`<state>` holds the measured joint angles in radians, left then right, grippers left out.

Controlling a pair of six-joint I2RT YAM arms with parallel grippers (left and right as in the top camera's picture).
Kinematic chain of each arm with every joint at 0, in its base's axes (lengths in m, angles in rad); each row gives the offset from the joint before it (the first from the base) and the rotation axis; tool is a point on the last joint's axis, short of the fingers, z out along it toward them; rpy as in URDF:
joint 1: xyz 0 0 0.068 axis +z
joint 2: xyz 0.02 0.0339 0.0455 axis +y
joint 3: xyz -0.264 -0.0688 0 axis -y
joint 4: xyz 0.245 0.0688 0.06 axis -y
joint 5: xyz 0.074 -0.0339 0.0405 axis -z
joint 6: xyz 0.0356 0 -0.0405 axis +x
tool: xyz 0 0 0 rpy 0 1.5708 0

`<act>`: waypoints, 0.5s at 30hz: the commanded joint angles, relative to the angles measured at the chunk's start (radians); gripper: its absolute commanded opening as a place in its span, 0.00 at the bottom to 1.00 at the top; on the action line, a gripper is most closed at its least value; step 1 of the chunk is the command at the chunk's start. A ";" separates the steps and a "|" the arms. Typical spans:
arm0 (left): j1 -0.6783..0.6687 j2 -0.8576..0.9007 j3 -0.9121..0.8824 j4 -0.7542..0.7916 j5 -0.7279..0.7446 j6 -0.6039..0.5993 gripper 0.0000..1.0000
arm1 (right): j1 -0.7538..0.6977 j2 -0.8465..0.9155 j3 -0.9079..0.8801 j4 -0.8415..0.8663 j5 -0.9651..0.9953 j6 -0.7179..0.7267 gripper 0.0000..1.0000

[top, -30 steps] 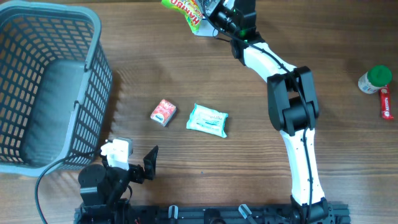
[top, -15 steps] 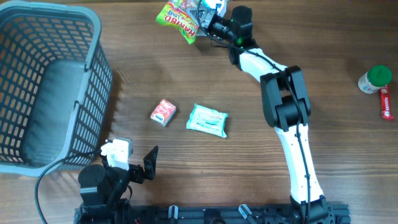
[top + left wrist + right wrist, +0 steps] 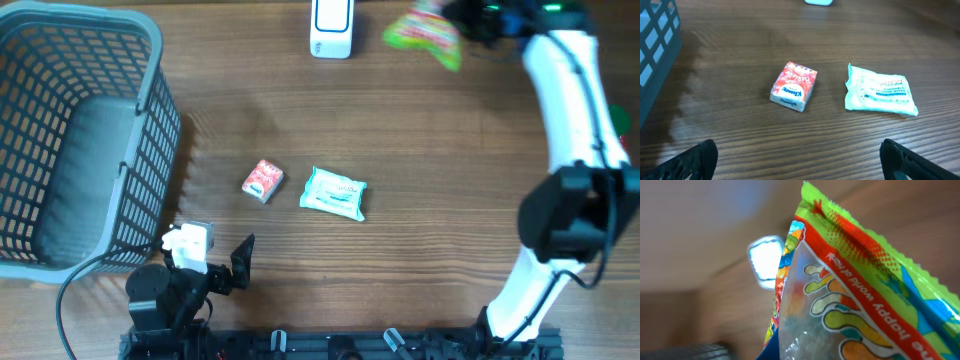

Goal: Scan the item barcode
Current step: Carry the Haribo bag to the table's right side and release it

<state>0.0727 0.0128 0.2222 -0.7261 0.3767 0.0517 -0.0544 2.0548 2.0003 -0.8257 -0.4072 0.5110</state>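
Candy bag (image 3: 424,30) sits at the far edge of the counter (image 3: 430,130) on my overhead feed. It is green with red on it and smeared by blur. The right end effector (image 3: 465,22) has it by its right end, jaws pressed together on the wrapper. From above I cannot tell whether the bag is clear of the wood or brushing it.

On the right wrist feed the bag fills most of the frame: a bright green sealed edge, a red band with white lettering, and a clearer panel lower down. Past its left edge I can make out the scanner (image 3: 765,262) as a soft white block, out of focus. In the overhead view the scanner lies just left of the bag, with a strip of bare wood between them.

The left end effector (image 3: 215,255) rests low at my near edge, beside the near right corner of the grey basket (image 3: 158,150). Its jaws are spread wide with nothing between them. On the left wrist feed its dark fingertips (image 3: 695,160) show in the two bottom corners. Ahead of them lie a small red tissue pack (image 3: 794,86) and, to its right and apart from it, a pale wipes pack (image 3: 881,91), both flat on the wood.
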 commanded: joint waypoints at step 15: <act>-0.003 -0.008 0.000 0.003 0.016 0.016 1.00 | -0.405 0.071 -0.176 -0.061 0.739 -0.275 0.05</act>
<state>0.0727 0.0128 0.2226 -0.7261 0.3767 0.0517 -0.4267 2.1326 1.8107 -0.9035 0.2108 0.2554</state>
